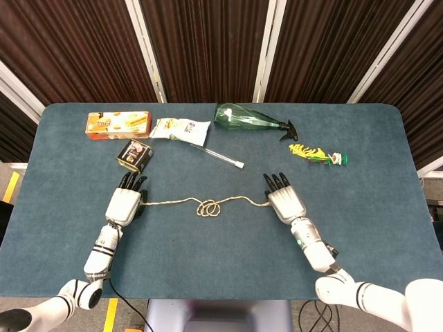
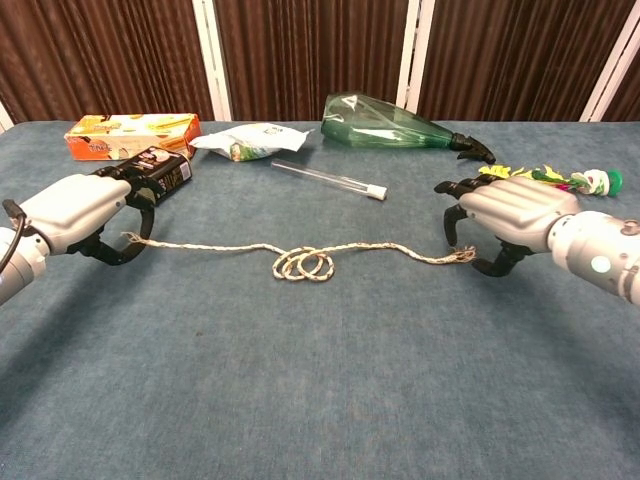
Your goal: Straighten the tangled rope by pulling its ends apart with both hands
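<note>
Left hand (image 2: 85,215) grips one rope (image 2: 300,257) end; right hand (image 2: 500,215) curls over the other, grip unclear. Loops remain; pulling not begun.

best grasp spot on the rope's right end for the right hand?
Pinch the frayed tip of the rope, probably from above: it lies flat on the table, with nothing to get under. The right hand is down at it, fingers curled down. Stay clear of the coiled knot mid-rope.
</note>
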